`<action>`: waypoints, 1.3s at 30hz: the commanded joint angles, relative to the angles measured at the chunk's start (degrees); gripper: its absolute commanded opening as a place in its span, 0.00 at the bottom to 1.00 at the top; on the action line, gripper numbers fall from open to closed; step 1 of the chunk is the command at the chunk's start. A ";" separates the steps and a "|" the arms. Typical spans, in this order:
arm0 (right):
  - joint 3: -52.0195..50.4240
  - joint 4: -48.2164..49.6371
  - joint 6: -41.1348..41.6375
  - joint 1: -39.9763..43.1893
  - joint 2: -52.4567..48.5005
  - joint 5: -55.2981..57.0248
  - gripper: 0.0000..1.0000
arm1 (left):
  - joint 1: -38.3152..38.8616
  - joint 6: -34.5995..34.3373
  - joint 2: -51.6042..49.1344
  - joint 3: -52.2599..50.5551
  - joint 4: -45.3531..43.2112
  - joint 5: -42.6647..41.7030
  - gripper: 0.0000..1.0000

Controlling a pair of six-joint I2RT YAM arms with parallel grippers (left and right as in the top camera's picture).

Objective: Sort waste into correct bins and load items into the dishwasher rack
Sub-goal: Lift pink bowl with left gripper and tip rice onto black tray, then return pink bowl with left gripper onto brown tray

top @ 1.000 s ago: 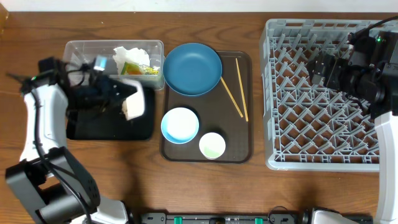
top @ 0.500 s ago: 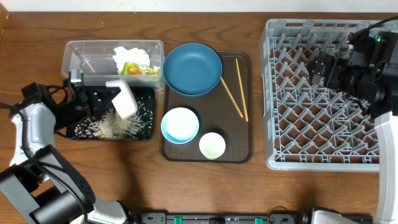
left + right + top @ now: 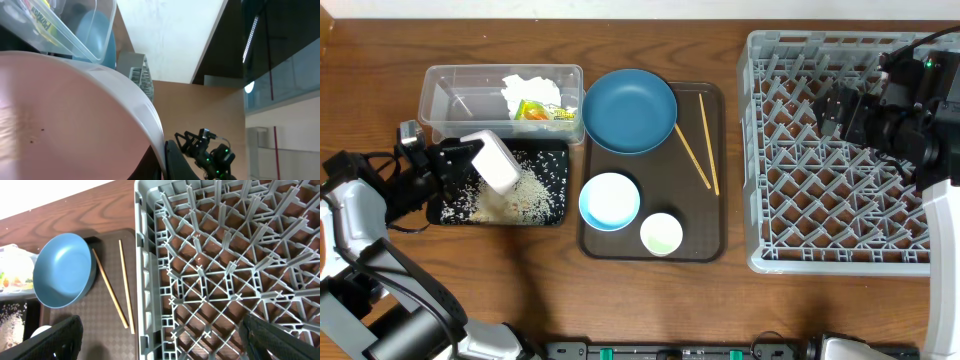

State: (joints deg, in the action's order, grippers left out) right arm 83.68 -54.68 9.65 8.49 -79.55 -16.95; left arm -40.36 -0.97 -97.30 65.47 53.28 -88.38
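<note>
Rice grains (image 3: 520,195) lie scattered across the floor of the black tray (image 3: 563,148), thickest under the white-beige bowl (image 3: 495,165), which hangs tipped on its side over the tray's left half. The left tool (image 3: 460,160) is clamped on that bowl at its left edge; in the left wrist view the bowl's pale curved wall fills the lower left of the picture, with a dark finger (image 3: 172,160) just showing beneath it. Just behind the black tray stands the clear tub (image 3: 455,95), and in its right end sit the crumpled tissue (image 3: 530,88) and the green-and-orange wrapper (image 3: 532,111). To the right of both, the brown serving tray (image 3: 705,230) carries the dark-blue plate (image 3: 630,110) at its far left corner, the light-blue bowl (image 3: 610,200) near its left edge, the small white cup (image 3: 661,234) just beside that bowl, and the two chopsticks (image 3: 705,145) lying side by side along its right part. The grey dishwasher rack (image 3: 820,210) sits on the counter (image 3: 650,300) at the right and holds no dishes. The right tool (image 3: 840,112) hovers above the rack's upper part, its fingers (image 3: 50,340) spread wide apart and gripping nothing, as the right wrist view shows.
</note>
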 commanded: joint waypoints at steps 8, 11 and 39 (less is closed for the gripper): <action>0.96 -0.66 -0.04 0.07 0.13 -0.46 0.98 | -0.11 -5.70 0.96 0.00 -1.92 -1.64 0.06; 0.96 -0.87 -0.04 0.07 0.13 -0.46 0.98 | 0.22 -6.86 0.98 0.00 -1.55 -1.62 0.06; 0.96 -1.27 -0.07 0.07 0.13 -0.44 0.99 | 20.90 -15.56 13.99 4.20 -9.92 19.65 0.06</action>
State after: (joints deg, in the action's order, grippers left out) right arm 83.68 -55.92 9.65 8.49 -79.55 -16.95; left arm -24.10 -12.60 -87.68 66.46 45.28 -78.00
